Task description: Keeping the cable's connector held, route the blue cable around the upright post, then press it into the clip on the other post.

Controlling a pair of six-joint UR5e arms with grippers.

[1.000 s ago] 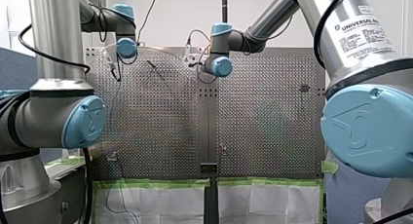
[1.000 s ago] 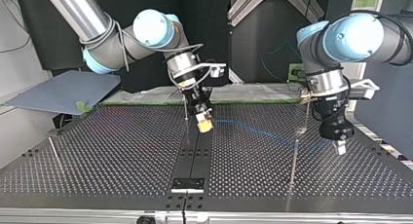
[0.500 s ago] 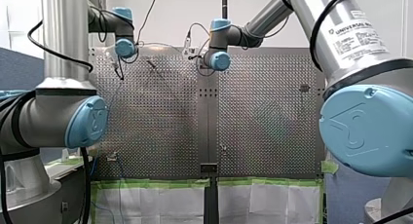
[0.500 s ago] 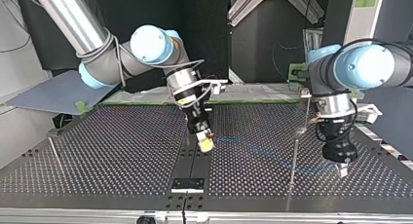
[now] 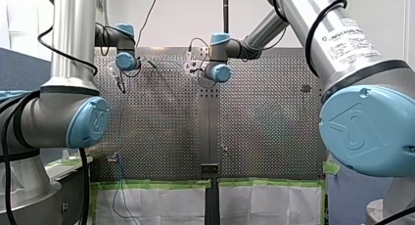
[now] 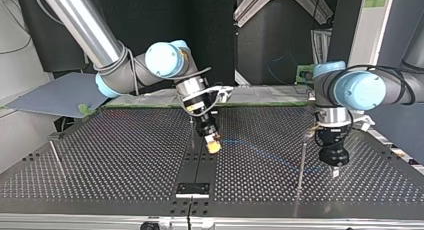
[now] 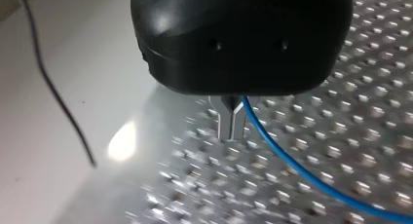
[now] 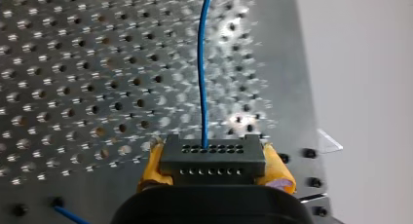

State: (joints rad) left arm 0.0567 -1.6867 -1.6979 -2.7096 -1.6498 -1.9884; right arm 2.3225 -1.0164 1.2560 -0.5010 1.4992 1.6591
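Observation:
In the right wrist view my right gripper (image 8: 214,164) is shut on a black connector block (image 8: 210,153), clamped between its yellow pads (image 8: 276,173). The blue cable (image 8: 201,73) leaves the block and runs ahead over the perforated plate. In the top view the cable (image 6: 272,157) stretches from my right gripper (image 6: 214,146) past a thin upright post (image 6: 301,162) to my left gripper (image 6: 334,171), just right of that post. In the left wrist view my left gripper (image 7: 232,135) has its metal fingers shut, the blue cable (image 7: 292,168) coming out between them.
Another thin post (image 6: 191,124) stands just behind my right gripper, one (image 6: 55,152) at the top view's left, and a rod (image 6: 314,112) behind my left arm. A black bracket (image 6: 192,189) sits at the near middle edge. Green tape (image 5: 156,184) lines the table's front.
My left gripper came down toward the top view's near edge, then shifted left toward the post, dragging the cable. My right gripper moved slightly nearer with the connector.

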